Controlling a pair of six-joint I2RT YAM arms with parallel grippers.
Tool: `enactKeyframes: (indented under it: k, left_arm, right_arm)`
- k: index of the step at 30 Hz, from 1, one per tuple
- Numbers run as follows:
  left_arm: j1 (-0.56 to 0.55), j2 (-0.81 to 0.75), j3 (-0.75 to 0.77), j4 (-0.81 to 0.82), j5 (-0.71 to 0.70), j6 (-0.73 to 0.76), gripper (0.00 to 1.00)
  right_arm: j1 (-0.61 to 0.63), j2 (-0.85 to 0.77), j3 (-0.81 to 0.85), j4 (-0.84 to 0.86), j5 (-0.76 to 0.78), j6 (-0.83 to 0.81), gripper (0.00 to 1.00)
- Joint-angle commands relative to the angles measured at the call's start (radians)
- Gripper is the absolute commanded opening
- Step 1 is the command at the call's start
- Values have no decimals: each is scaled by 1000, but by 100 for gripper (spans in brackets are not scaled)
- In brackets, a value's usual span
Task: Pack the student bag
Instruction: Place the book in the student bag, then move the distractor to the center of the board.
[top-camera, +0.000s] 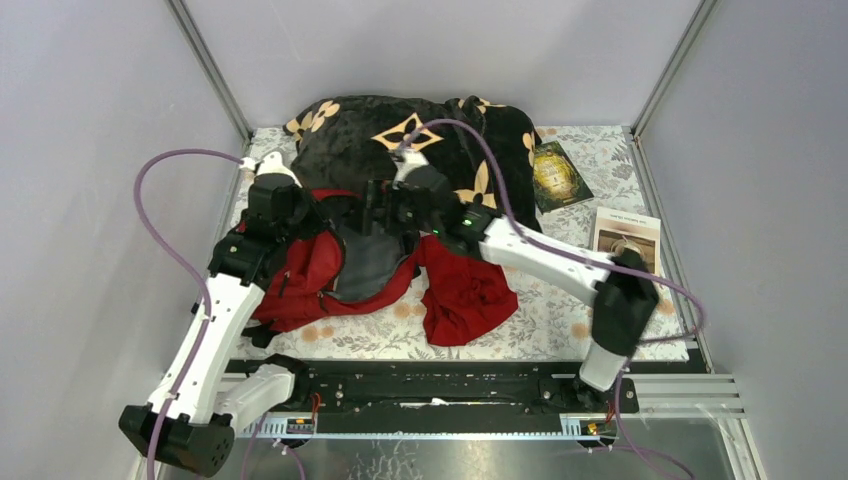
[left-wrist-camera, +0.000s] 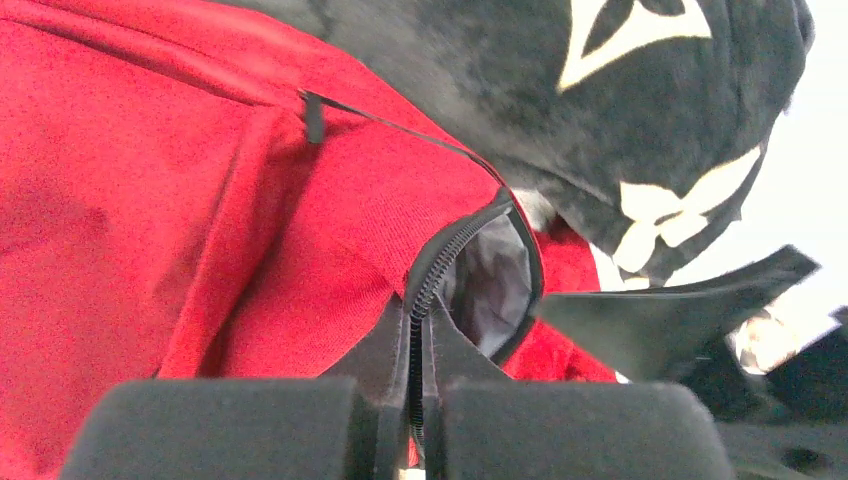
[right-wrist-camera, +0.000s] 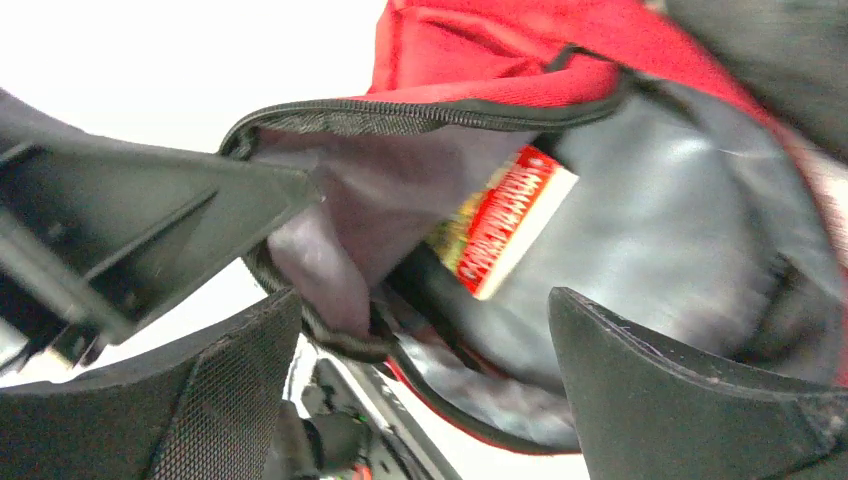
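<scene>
While right hand (right-wrist-camera: 425, 300) gapes, left hand (left-wrist-camera: 416, 405) pinches bag (left-wrist-camera: 150, 200).

Top: high on the near side, looking down over the counter (top-camera: 560, 325). Wrists: close, both facing the bag (top-camera: 300, 280) opening, from left and right.

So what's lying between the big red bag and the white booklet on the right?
In the top view, a crumpled dark-red cloth lies between the student bag and the white booklet, then flowery table cover; the right arm crosses above.
</scene>
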Motion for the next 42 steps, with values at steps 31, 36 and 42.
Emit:
enactKeyframes:
  k: [31,36,42]
  left_arm:
    - [-602,1493,1247,553,301,-2,77]
    - [-602,1602,1272,739,222,-31,77]
    - [-564,1713,1307,731,89,-50,74]
  right_arm:
    - [-1135,68,49,-310,-28,-73,88]
    - [-1162,152,156,-363,-34,-80,88]
    - [-1177,217,241,-406,-50,-107,90]
